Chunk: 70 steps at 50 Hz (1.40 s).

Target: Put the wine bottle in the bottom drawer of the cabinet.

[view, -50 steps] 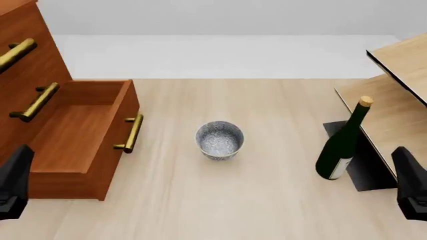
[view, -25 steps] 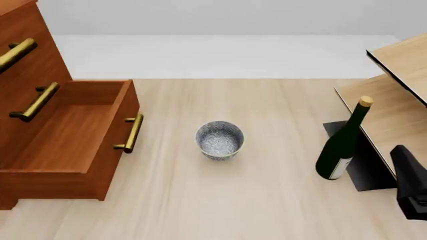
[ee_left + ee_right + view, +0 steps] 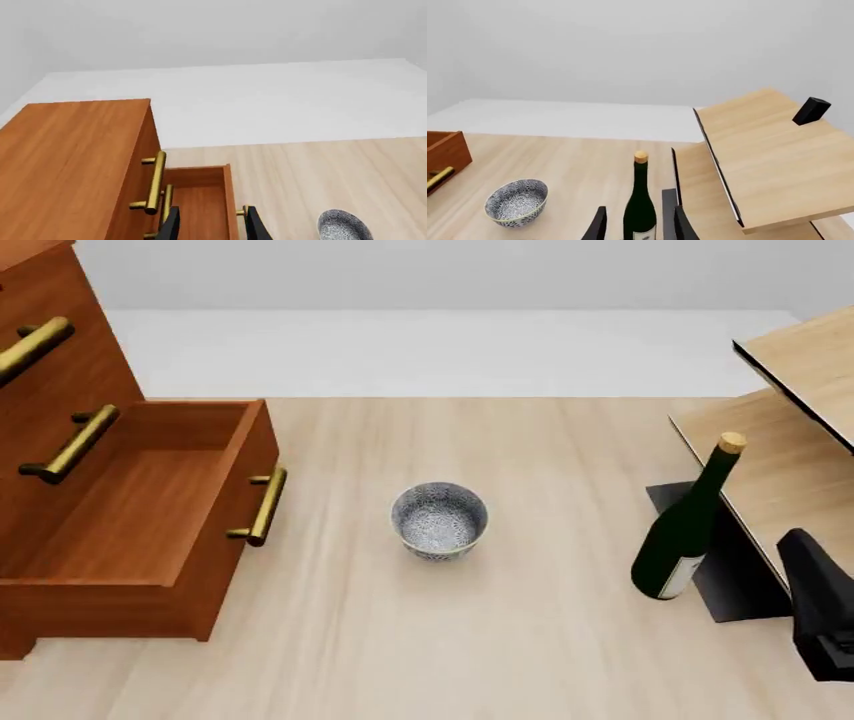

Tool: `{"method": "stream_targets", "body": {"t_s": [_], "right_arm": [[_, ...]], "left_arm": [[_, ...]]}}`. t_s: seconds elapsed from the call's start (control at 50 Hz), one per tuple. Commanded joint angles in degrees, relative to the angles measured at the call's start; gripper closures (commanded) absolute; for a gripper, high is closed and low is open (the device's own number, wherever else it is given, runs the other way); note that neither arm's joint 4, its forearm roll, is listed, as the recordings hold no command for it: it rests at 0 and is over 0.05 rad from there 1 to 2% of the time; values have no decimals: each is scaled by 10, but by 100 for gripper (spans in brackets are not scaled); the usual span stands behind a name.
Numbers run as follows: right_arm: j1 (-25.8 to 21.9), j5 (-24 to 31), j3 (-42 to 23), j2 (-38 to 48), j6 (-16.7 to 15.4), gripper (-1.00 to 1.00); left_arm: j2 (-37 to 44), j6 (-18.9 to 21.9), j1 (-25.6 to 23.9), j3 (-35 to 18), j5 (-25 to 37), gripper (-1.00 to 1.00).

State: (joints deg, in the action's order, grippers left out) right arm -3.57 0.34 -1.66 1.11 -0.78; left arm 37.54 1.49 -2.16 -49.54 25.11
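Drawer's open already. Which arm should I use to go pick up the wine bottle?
Right. The wine bottle stands upright at the table's right side, beside the right pincer, whose open fingers already frame it in the right wrist view. The left pincer looks at the cabinet and the open bottom drawer, far from the bottle.

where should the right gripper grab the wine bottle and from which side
Probably the wide body of the wine bottle, near the label. It stands upright against the pale shelf unit, which blocks its far right side, so the right gripper, already lined up and open, could come in level from the near side.
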Motion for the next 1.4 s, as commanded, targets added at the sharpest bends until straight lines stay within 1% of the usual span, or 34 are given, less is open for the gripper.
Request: {"method": "stream_targets", "body": {"t_s": [0.02, 0.04, 0.08, 0.1, 0.14, 0.18, 0.2, 0.24, 0.28, 0.32, 0.36, 0.4, 0.42, 0.44, 0.46, 0.48, 0.5, 0.52, 0.58, 0.6, 0.66, 0.68, 0.74, 0.76, 0.8, 0.84, 0.86, 1.04, 1.1, 1.14, 1.32, 1.38, 1.4], "right_arm": [[-11, 4, -1, 4, 0, -100], [-12, 5, -1, 5, -1, -100], [-14, 5, 0, 7, -3, -100], [-15, 4, 0, 8, -3, -100], [-16, 2, 0, 13, -5, -100], [-18, 1, 1, 14, -6, -100], [-19, 2, 2, 14, -7, -100], [-22, 0, 3, 16, -8, -100], [-25, -1, 2, 18, -8, -100], [-28, 0, 2, 18, -10, -100], [-30, -3, 4, 21, -13, -100], [-31, -3, 5, 22, -15, -100], [-31, -5, 6, 24, -17, -100], [-31, -5, 5, 24, -18, -100], [-31, -6, 5, 25, -20, -100], [-31, -5, 5, 25, -20, -100], [-30, -5, 5, 24, -20, -100], [-30, -4, 4, 23, -20, -100], [-30, -3, 4, 22, -20, -100], [-31, -3, 4, 23, -21, -100], [-31, -1, 5, 20, -20, -100], [-31, -3, 6, 22, -20, -100], [-33, -4, 6, 23, -20, -100], [-34, -5, 6, 23, -22, -100], [-35, -9, 5, 28, -23, -100], [-33, -7, 6, 25, -23, -100], [-33, -6, 6, 24, -24, -100], [-34, -12, 11, 27, -26, -100], [-36, -15, 12, 32, -26, -100], [-36, -12, 12, 30, -26, -100], [-38, -13, 15, 32, -26, -100], [-39, -15, 16, 34, -27, -100], [-40, -16, 16, 35, -28, -100]], "left_arm": [[115, -23, -12, -138, 120, -100], [119, -9, -14, -140, 123, -100], [132, -1, -11, -148, 130, -100], [134, 10, -13, -149, 131, -100], [145, 4, -26, -153, 143, -100], [155, -8, -25, -160, 149, -100], [164, -4, -28, -161, 156, -100], [170, -13, -32, -168, 160, -100], [178, 9, -37, -167, 165, -100], [183, 0, -43, -169, 168, -100], [199, 9, -45, -162, 176, -100], [204, 3, -56, -158, 180, -100], [209, -12, -59, -156, 182, -100], [210, -14, -60, -154, 182, -100], [209, -1, -70, -149, 180, -100], [214, -20, -72, -145, 181, -100], [216, -27, -73, -143, 181, -100], [214, -15, -69, -140, 174, -100], [220, -21, -68, -130, 169, -100], [221, -35, -73, -125, 166, -100], [226, -26, -71, -111, 154, -100], [231, -32, -68, -109, 150, -100], [233, -30, -72, -104, 142, -100], [235, -38, -73, -102, 140, -100], [236, -27, -70, -95, 129, -100], [240, -28, -68, -90, 123, -100], [240, -35, -72, -89, 120, -100], [249, -46, -70, -64, 91, -100], [252, -43, -68, -52, 79, -100], [254, -50, -71, -47, 75, -100], [270, -55, -71, -19, 39, -100], [273, -61, -77, -6, 29, -100], [275, -70, -78, -5, 26, -100]]}}
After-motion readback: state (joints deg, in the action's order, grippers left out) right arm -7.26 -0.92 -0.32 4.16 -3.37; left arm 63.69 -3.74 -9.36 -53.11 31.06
